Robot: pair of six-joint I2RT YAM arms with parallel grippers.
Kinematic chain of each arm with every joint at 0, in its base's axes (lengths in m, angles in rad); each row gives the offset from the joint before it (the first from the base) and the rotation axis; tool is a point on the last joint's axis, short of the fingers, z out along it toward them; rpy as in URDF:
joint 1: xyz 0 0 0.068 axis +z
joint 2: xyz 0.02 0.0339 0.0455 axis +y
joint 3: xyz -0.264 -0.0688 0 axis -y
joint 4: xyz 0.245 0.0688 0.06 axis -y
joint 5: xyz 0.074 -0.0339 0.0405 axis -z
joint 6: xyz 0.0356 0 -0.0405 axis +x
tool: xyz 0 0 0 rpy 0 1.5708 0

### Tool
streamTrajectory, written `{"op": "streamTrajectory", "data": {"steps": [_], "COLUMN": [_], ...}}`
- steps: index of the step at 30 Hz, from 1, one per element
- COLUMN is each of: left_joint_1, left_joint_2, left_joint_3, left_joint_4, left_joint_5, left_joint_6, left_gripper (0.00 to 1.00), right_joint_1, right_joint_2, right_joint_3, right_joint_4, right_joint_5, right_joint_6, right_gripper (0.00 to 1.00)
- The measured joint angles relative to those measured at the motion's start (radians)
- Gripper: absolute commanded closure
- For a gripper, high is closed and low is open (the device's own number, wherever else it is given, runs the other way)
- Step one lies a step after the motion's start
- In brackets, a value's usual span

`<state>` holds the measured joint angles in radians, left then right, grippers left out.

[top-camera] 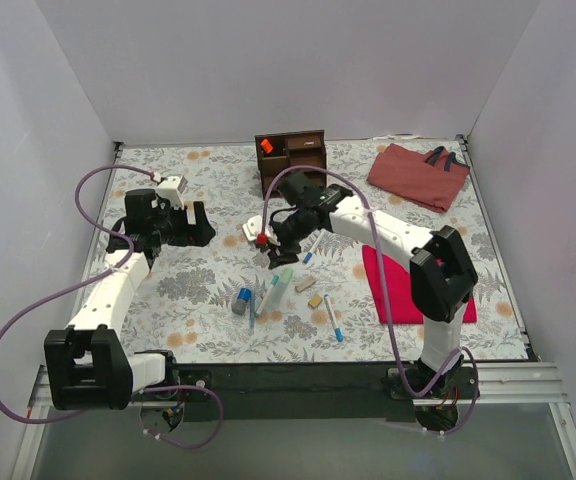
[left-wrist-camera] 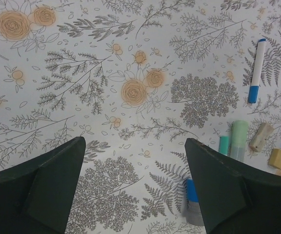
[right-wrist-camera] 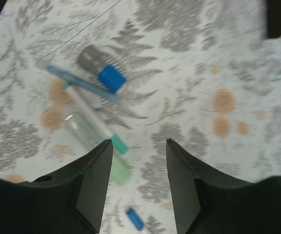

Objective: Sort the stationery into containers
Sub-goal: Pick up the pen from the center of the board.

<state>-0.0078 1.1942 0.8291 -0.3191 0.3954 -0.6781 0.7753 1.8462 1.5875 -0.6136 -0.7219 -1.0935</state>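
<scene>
i see the organiser (top-camera: 291,155) at the far edge of the table (top-camera: 168,290), with one orange piece (top-camera: 266,146) sitting in its left-hand compartment; the rest of the stationery lies loose on the table, on the near side of the organiser and well apart from it; the cylinder (top-camera: 241,300), grey with a blue cap, is the leftmost of the heap; a thin blue pen (top-camera: 253,312) lies just beside it; next come a green-tipped marker (right-wrist-camera: 92,119) and a pale green tube (top-camera: 283,288), side by side; two tan erasers (top-camera: 315,300) sit a little to the right; a blue-tipped pen (top-camera: 333,320) lies furthest from the organiser.

my right gripper (right-wrist-camera: 139,161) hangs between the organiser and the heap, above the marker's green end; its jaws stand apart with nothing between them.

my left gripper (left-wrist-camera: 135,180) is to the left of the organiser and nearer me, over bare patterned table; its jaws are spread wide and hold nothing.

a reddish bag (top-camera: 418,172) lies to the right of the organiser; a red cloth (top-camera: 393,290) lies nearer me than the bag, under my right arm.
</scene>
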Motion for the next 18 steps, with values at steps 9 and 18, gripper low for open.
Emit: {"op": "streamTrajectory", "data": {"steps": [9,18], "left_joint_1": [-0.151,-0.436], "left_joint_2": [0.015,0.246], "left_joint_3": [0.073,0.194], "left_joint_4": [-0.083,-0.138], "left_joint_5": [0.037,0.007], "left_joint_6": [0.018,0.003], "left_gripper": [0.27,0.28], "right_joint_1": [-0.063,-0.387], "right_joint_2": [0.085,-0.198], "right_joint_3": [-0.067,-0.153], "right_joint_4": [-0.113,0.047], "right_joint_5": [0.0,0.076], "right_joint_6": [0.296,0.632], "right_gripper": [0.48,0.38]}}
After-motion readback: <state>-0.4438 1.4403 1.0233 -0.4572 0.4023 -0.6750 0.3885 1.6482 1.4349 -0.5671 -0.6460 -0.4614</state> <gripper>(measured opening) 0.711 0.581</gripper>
